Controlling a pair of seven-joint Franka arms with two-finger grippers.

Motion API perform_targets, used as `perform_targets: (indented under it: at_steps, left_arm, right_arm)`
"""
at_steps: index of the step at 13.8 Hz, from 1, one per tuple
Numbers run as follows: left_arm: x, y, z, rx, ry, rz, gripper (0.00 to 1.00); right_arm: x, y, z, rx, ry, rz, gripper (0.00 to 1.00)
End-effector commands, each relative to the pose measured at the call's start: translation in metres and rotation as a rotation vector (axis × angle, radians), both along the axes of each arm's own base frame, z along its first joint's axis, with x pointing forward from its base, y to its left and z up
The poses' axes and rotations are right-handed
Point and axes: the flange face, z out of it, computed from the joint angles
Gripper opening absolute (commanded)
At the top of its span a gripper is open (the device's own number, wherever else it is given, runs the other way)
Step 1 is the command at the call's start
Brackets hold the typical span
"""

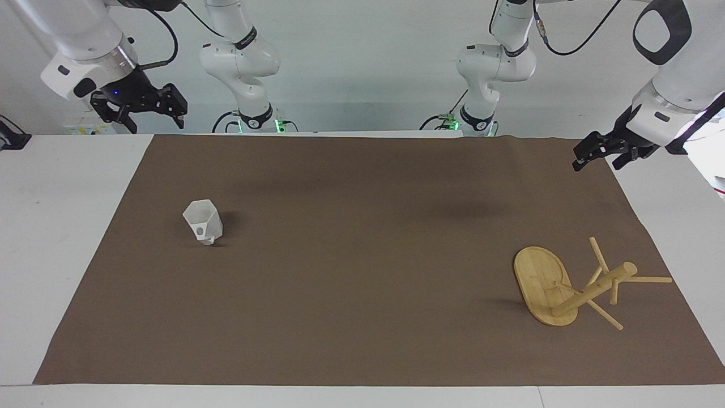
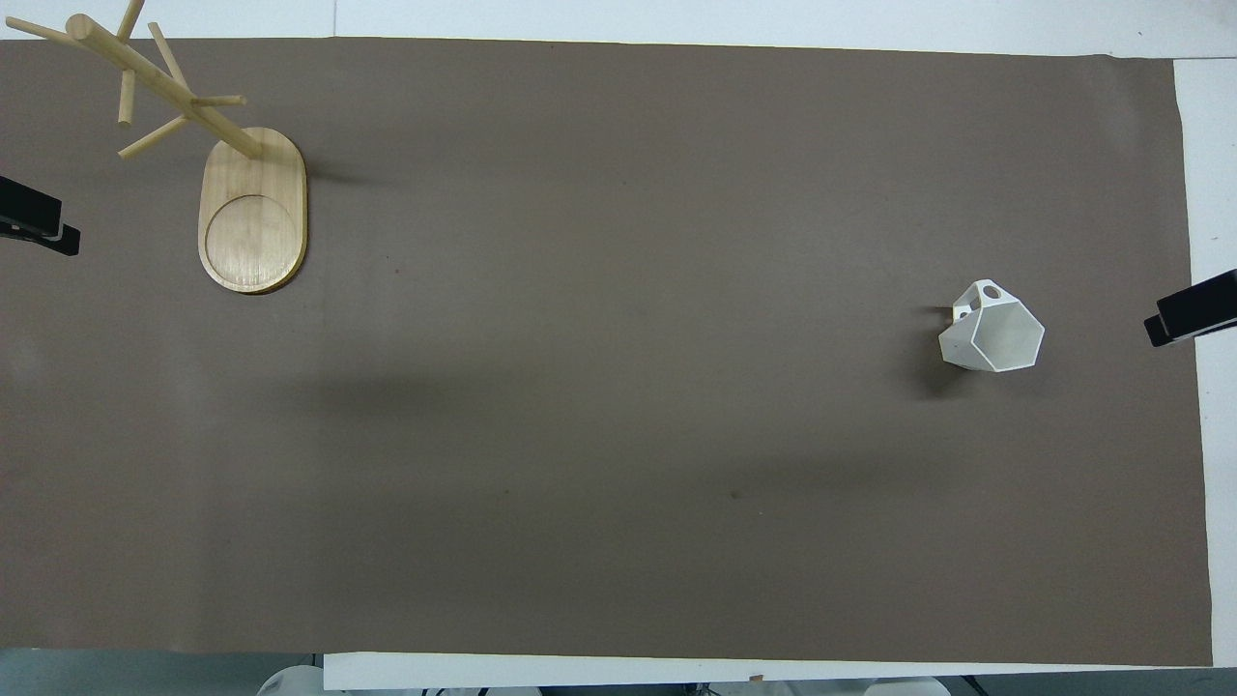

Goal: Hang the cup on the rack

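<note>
The white faceted cup [image 1: 203, 221] [image 2: 995, 334] stands upright on the brown mat toward the right arm's end, its small holed handle turned away from the robots. The bamboo rack [image 1: 541, 277] [image 2: 253, 222] stands on its oval base toward the left arm's end, farther from the robots than the cup, with bare pegs sticking out of its post. My right gripper [image 1: 156, 123] [image 2: 1193, 317] hangs open and empty above the table's edge at the cup's end. My left gripper [image 1: 596, 164] [image 2: 34, 224] hangs open and empty over the mat's corner at the rack's end. Both arms wait.
A brown mat [image 1: 362, 272] covers most of the white table [image 1: 62, 238], with bare white strips at both ends. Both arm bases stand along the table's edge on the robots' side.
</note>
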Motion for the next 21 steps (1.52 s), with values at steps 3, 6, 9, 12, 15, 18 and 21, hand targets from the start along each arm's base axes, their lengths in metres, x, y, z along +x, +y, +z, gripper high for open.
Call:
perform_targets:
  at_steps: [3, 6, 9, 12, 15, 18, 21]
  left_arm:
    - [-0.008, 0.002, 0.000, -0.002, -0.004, -0.013, 1.00]
    - [-0.008, 0.002, 0.000, -0.002, -0.004, -0.011, 1.00]
    - [-0.008, 0.003, 0.000, -0.001, -0.004, -0.013, 1.00]
    - [-0.008, 0.003, 0.000, -0.001, -0.004, -0.013, 1.00]
    - [-0.008, 0.002, 0.000, -0.002, -0.004, -0.011, 1.00]
    - [-0.008, 0.003, 0.000, -0.001, -0.004, -0.011, 1.00]
    - [-0.008, 0.003, 0.000, -0.001, -0.004, -0.011, 1.00]
  right_arm:
    - [-0.003, 0.001, -0.001, -0.007, 0.004, -0.012, 0.99]
    - [-0.004, -0.002, -0.003, -0.003, 0.013, -0.009, 0.99]
    - [-0.013, -0.002, -0.010, 0.008, 0.036, 0.042, 0.99]
    - [-0.007, -0.016, -0.017, 0.048, 0.007, 0.281, 0.99]
    - [0.006, -0.070, -0.038, 0.127, -0.013, 0.583, 0.99]
    - [0.019, -0.144, -0.088, 0.353, -0.101, 0.777, 0.99]
    - [0.037, -0.191, -0.142, 0.482, -0.244, 1.013, 0.99]
